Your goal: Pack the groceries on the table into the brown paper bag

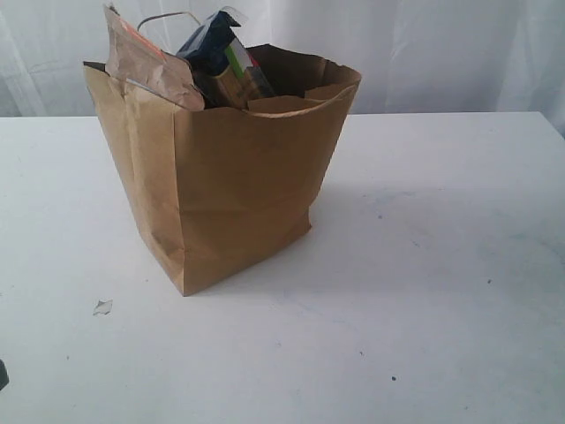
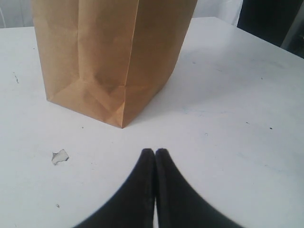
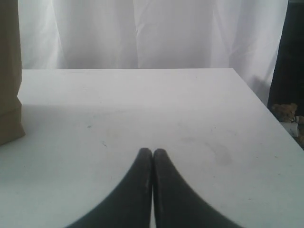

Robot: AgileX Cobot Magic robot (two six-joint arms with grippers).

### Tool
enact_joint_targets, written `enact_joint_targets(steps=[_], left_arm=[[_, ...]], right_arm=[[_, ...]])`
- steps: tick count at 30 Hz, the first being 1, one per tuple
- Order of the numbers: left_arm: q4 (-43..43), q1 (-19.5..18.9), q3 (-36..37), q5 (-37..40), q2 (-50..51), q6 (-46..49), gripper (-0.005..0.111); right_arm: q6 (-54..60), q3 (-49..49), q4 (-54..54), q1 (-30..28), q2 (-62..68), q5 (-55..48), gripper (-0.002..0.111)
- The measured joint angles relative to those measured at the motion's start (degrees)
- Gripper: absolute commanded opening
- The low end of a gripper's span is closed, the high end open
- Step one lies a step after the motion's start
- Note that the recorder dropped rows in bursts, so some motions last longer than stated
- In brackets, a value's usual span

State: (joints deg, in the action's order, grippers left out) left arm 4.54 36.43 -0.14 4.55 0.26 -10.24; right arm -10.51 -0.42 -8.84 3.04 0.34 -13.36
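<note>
The brown paper bag (image 1: 221, 177) stands upright on the white table (image 1: 424, 291), left of centre. Out of its open top stick a brown pouch (image 1: 141, 62) and a blue-ended pack (image 1: 216, 49); the other groceries are hidden. My left gripper (image 2: 155, 151) is shut and empty, well above the table a short way in front of the brown paper bag's (image 2: 109, 57) bottom corner. My right gripper (image 3: 152, 151) is shut and empty over bare table, with the brown paper bag's (image 3: 9, 71) side at the edge of its view. Neither gripper shows in the exterior view.
A small white scrap (image 1: 102, 306) lies on the table near the bag's front left; the same white scrap (image 2: 60, 156) shows in the left wrist view. White curtains (image 3: 152, 33) hang behind the table's far edge. The table's right edge (image 3: 266, 114) drops off beside dark objects.
</note>
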Motion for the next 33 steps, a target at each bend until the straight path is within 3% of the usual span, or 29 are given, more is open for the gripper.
enact_joint_targets(steps=[33], left_arm=[[0.0, 0.0, 0.0, 0.0, 0.0, 0.0, 0.000]], right_arm=[[4.2, 0.0, 0.0, 0.0, 0.0, -5.8, 0.000]])
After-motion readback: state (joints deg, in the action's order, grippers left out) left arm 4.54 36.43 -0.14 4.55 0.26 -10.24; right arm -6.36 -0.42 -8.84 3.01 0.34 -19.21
